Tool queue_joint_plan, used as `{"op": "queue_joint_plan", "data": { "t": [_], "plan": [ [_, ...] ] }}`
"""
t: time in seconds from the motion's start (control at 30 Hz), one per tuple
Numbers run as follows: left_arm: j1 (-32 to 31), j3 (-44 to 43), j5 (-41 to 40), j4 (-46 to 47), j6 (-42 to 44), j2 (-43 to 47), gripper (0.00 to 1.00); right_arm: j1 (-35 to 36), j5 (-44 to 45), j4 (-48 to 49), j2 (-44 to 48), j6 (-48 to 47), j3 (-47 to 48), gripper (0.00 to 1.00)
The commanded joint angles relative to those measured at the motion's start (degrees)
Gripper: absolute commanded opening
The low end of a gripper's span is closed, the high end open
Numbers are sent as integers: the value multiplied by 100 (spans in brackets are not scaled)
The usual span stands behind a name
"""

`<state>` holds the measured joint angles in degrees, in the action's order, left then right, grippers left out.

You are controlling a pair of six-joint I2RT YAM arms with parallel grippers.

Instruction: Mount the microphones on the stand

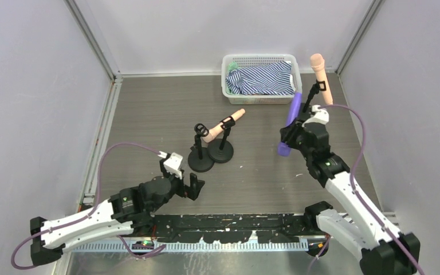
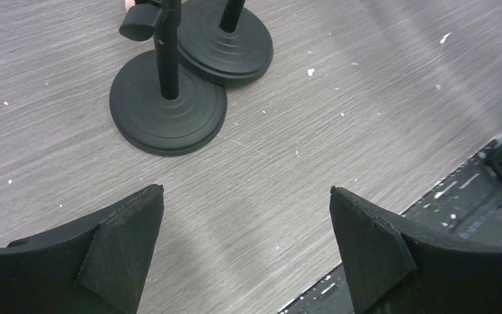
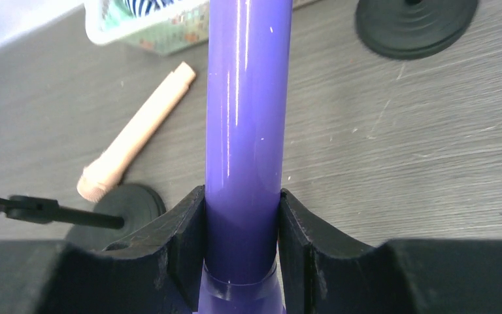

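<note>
No text, label, brand, number or sign can be read in any view. In the right wrist view the basket [image 3: 150,29] wall carries small coloured patches, too blurred to tell whether they are print.

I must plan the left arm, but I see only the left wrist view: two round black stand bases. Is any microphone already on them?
Observer: Yes. A peach-pink plastic microphone sits tilted in the clip of the black stand farther from the left arm.
Operator: Where is the purple one?
Observer: The right gripper is shut on the smooth purple microphone, held off the table.
Operator: Is there another stand?
Observer: Yes, a third black stand beside the white basket holds another peach-pink microphone.
</note>
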<state>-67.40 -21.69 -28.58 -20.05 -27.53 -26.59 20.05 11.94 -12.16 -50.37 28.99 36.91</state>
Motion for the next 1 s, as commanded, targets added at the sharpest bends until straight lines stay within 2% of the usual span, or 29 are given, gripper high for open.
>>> {"op": "queue_joint_plan", "data": {
  "t": [0.0,0.2,0.37,0.47,0.53,0.7,0.97],
  "plan": [
    [-4,-303,215,-593,-614,501,100,-448,-403,-37,731,202,-86,1],
    [-2,-1095,380,-1300,-755,595,100,-690,-876,-218,946,39,35,1],
    [-8,-2013,574,-1715,-515,-294,98,-673,-1104,-611,704,-630,479,1],
    [-2,-2598,665,-1836,-319,-832,98,-516,-805,-1104,381,-1220,909,1],
    [-6,-2945,648,-1891,-159,-1069,98,-194,-486,-1017,311,-1443,999,1],
    [-1,-3869,409,-2064,116,-1554,98,1255,754,-719,-71,-2374,1333,1],
    [37,-5097,297,-2205,666,-2186,98,2363,1099,-362,-47,-4014,1351,1]
  ]
}}
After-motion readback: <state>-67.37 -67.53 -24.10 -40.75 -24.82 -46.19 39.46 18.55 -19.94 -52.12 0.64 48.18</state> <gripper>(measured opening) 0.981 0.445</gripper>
